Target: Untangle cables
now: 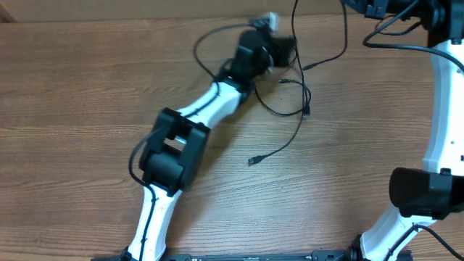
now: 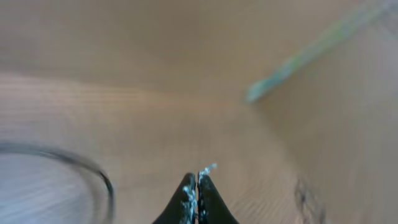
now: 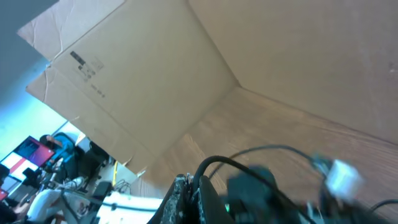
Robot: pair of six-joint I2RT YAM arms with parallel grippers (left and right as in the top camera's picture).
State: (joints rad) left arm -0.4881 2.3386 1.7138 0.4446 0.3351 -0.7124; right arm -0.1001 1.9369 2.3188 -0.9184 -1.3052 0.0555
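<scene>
Several thin black cables (image 1: pixel 299 123) lie in loose loops across the far middle of the wooden table, one plug end (image 1: pixel 254 160) resting nearer the front. My left gripper (image 1: pixel 286 49) moves well above the tangle. In the left wrist view it (image 2: pixel 197 178) is shut, with a small silver tip (image 2: pixel 208 167) sticking out between the fingertips and a cable loop (image 2: pixel 104 180) to its left. My right gripper (image 3: pixel 196 185) is shut on a black cable (image 3: pixel 249 152) that arches out of the jaws. In the overhead view the right gripper is mostly cut off at the top right edge.
The right arm (image 1: pixel 442 94) stands along the right side, with its own thicker wires (image 1: pixel 391 40) hanging near the top. A cardboard wall (image 3: pixel 155 74) rises behind the table's far edge. A blurred greenish strip (image 2: pixel 305 56) lies ahead of the left gripper.
</scene>
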